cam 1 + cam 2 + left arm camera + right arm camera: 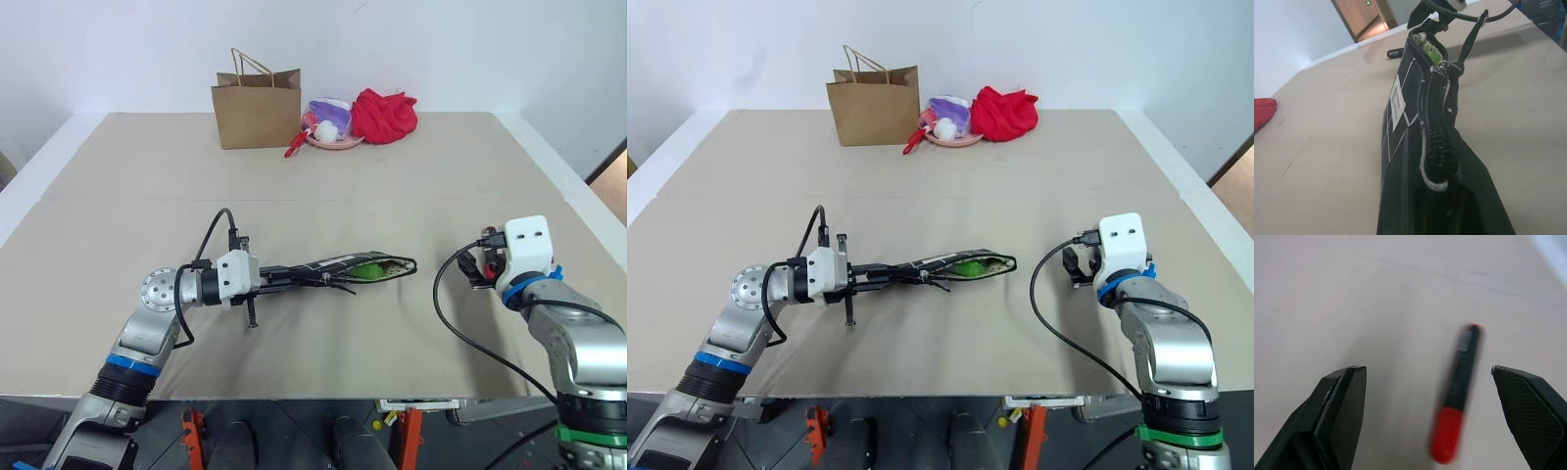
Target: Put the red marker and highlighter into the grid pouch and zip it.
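My left gripper (290,277) is shut on one end of the grid pouch (338,266) and holds it off the table, pointing towards my right arm. The pouch's far end gapes open, and the lime-green highlighter (370,269) sits inside the mouth. In the left wrist view the zipper pull (1439,69) hangs partway along the pouch (1403,127), just short of the highlighter (1431,52). To the right, my right gripper (476,266) stands open low over the table. The red marker (1455,399) lies on the table between its fingers (1337,406), untouched.
At the table's far edge stand a brown paper bag (257,106), a pink plate (333,143) with small items and a red cloth bundle (384,115). The tan tabletop (147,186) has white borders left and right.
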`<state>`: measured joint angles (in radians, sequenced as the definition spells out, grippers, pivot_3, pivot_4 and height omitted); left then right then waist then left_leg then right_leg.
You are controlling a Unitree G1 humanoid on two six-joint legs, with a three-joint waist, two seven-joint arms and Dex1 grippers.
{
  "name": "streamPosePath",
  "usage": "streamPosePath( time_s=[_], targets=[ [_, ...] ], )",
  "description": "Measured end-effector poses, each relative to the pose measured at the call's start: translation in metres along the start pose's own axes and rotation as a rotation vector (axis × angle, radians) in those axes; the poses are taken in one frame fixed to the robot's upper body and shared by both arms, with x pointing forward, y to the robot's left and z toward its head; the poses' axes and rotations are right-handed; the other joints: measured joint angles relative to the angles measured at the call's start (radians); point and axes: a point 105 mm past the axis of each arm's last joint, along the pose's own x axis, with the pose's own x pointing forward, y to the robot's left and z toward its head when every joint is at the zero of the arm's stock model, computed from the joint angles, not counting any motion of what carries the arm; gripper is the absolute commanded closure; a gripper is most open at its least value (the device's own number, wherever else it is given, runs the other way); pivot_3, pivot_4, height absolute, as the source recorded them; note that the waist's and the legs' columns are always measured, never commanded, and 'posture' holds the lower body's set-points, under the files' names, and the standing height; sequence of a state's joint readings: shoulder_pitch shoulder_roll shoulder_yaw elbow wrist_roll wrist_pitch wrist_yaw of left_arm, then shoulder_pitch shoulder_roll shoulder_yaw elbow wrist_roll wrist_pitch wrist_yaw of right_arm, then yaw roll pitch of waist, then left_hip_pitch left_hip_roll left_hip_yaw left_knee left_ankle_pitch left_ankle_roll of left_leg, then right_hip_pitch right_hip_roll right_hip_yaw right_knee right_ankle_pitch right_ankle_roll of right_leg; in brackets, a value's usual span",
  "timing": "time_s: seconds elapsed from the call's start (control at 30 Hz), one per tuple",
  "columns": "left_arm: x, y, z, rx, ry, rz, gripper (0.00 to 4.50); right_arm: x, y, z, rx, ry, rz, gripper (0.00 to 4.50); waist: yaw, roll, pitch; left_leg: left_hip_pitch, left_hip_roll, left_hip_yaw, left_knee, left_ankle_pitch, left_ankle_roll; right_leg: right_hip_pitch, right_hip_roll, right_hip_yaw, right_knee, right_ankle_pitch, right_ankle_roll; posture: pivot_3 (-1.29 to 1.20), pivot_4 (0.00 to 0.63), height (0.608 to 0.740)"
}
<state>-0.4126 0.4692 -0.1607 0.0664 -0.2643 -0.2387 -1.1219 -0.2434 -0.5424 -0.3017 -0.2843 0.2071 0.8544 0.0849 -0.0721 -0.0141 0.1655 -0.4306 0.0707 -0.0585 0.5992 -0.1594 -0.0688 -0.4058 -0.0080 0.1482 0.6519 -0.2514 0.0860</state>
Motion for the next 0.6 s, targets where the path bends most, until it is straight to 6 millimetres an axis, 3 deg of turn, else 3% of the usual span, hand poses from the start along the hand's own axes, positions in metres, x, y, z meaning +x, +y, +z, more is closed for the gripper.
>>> streamPosePath(
  time_s=[0.13,0.37,0.47,0.6],
  targets=[
    [0.000,0.000,0.001,0.005,0.000,-0.001,4.50,-0.002,-0.004,-0.020,0.114,0.033,-0.130,0.09,-0.001,0.000,0.000,0.000,0.000,0.000,0.000,0.000,0.000,0.000,0.000,0.000,0.000,0.000,-0.001,0.00,0.150,0.740],
    [-0.002,0.001,0.001,0.006,0.009,-0.003,4.50,0.001,0.008,-0.042,0.243,0.082,-0.149,0.09,-0.003,0.001,0.000,0.001,0.000,0.000,0.000,0.000,0.001,0.000,0.000,0.000,0.001,-0.001,-0.003,0.00,0.150,0.740],
    [-0.002,0.000,0.001,0.006,0.010,-0.003,4.50,0.003,0.010,-0.042,0.261,0.074,-0.148,0.90,-0.003,0.001,0.000,0.001,0.000,0.000,0.000,0.001,0.001,0.000,0.000,0.000,0.001,-0.001,-0.005,0.00,0.150,0.740],
    [-0.002,0.001,0.001,0.006,0.010,-0.004,4.50,0.006,0.013,-0.043,0.284,0.066,-0.152,2.81,-0.003,0.001,0.000,0.001,0.000,0.000,0.000,0.001,0.001,0.001,0.000,0.000,0.001,-0.001,-0.005,0.00,0.150,0.740]
  ],
)
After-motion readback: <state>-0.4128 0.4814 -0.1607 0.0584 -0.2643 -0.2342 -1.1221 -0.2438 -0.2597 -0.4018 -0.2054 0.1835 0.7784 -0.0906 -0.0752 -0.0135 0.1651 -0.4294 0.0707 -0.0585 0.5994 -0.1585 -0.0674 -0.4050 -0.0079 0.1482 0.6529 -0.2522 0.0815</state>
